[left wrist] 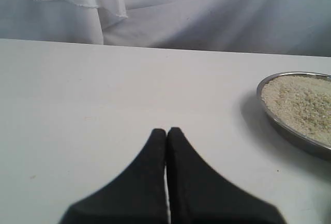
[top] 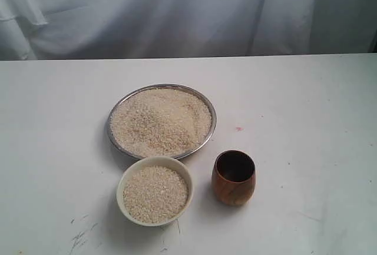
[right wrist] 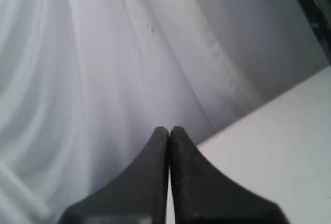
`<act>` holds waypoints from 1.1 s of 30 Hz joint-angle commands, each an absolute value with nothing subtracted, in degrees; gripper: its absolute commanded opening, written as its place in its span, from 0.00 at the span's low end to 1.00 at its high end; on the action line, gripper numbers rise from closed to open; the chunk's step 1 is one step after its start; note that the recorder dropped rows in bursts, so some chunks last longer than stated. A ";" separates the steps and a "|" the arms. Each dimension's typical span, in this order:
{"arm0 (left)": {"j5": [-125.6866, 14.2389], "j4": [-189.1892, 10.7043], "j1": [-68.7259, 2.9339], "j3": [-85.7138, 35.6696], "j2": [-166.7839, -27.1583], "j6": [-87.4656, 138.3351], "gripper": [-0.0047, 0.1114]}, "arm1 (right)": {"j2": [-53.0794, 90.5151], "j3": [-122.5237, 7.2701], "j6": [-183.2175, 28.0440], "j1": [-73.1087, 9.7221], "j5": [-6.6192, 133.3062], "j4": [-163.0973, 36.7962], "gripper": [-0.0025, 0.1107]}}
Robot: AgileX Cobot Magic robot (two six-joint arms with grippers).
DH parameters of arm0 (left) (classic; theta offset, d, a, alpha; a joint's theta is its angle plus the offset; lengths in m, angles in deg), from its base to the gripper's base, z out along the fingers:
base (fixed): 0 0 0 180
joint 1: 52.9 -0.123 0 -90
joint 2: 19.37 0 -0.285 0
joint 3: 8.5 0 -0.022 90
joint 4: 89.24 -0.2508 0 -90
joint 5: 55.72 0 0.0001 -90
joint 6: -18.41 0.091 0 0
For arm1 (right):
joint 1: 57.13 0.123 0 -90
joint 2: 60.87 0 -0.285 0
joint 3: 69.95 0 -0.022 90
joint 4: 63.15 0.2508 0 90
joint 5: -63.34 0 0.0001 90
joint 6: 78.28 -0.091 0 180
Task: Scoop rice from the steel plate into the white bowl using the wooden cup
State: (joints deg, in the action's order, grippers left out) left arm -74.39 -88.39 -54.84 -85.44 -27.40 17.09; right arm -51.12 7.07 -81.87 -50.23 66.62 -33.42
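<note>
A wide, shiny round steel plate (top: 162,86) heaped with off-white rice grains (top: 160,121) sits on the white surface (top: 306,108). A small cream-white bowl (top: 156,161), also holding rice, and an upright reddish-brown wooden cup (top: 233,185) stand just beside it. The left jaws and right jaws are pressed together, empty.

No readable text or number — steel plate (left wrist: 289,134), white bowl (top: 156,161), wooden cup (top: 233,189) all unmarked.
</note>
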 commanded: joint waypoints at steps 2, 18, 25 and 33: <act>-73.99 -88.30 -54.94 -85.71 -27.16 17.06 0.04 | -51.38 7.27 -83.09 -50.12 81.32 -25.31 0.02; -73.99 -88.30 -54.94 -85.71 -27.16 17.06 0.04 | -16.51 -21.85 -80.47 -50.12 84.67 -59.52 0.02; -73.99 -88.30 -54.94 -85.71 -27.16 17.06 0.04 | 9.41 -21.28 -117.93 -50.12 107.24 -111.08 0.02; -73.99 -88.30 -54.94 -85.71 -27.16 17.06 0.04 | 26.05 -6.30 -95.71 -50.12 128.62 -91.88 0.02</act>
